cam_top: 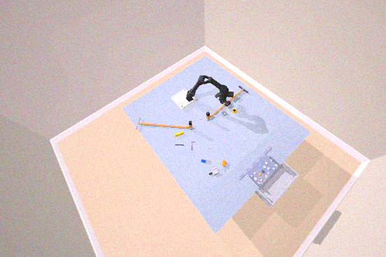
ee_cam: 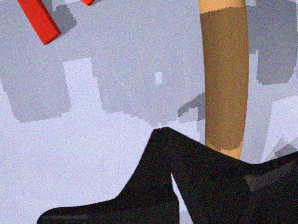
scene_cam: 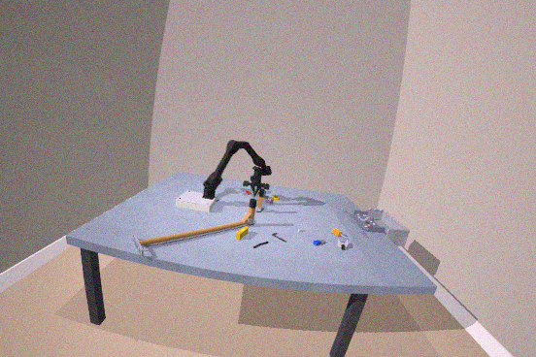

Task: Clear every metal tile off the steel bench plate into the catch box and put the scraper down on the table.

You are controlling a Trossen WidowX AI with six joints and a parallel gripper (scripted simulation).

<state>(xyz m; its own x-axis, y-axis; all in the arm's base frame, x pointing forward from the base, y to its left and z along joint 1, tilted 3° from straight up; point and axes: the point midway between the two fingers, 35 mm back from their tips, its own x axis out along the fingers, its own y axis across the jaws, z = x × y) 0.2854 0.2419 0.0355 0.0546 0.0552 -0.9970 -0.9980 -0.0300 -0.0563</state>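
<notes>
My gripper (cam_top: 224, 101) (scene_cam: 255, 193) (ee_cam: 161, 135) is shut and empty, above the table beside the handle of a long wooden tool (cam_top: 236, 96) (scene_cam: 260, 202) (ee_cam: 225, 75). This tool has a dark crosswise head and a black-topped upright grip. A second long wooden tool (cam_top: 164, 125) (scene_cam: 194, 233) with a thin grey head lies at the table's left side. I cannot tell for sure which is the scraper. The steel bench plate (cam_top: 257, 169) holds several small pale tiles and a few darker or orange ones. The catch box (cam_top: 281, 182) (scene_cam: 398, 234) adjoins its far end.
A yellow ring (cam_top: 234, 110) (scene_cam: 276, 197) and a red piece (scene_cam: 248, 192) (ee_cam: 45, 25) lie near the gripper. A yellow block (cam_top: 179, 134) (scene_cam: 242, 233), a blue piece (cam_top: 203, 160) (scene_cam: 318, 243) and an orange piece (cam_top: 224, 163) (scene_cam: 336, 232) lie elsewhere on the table.
</notes>
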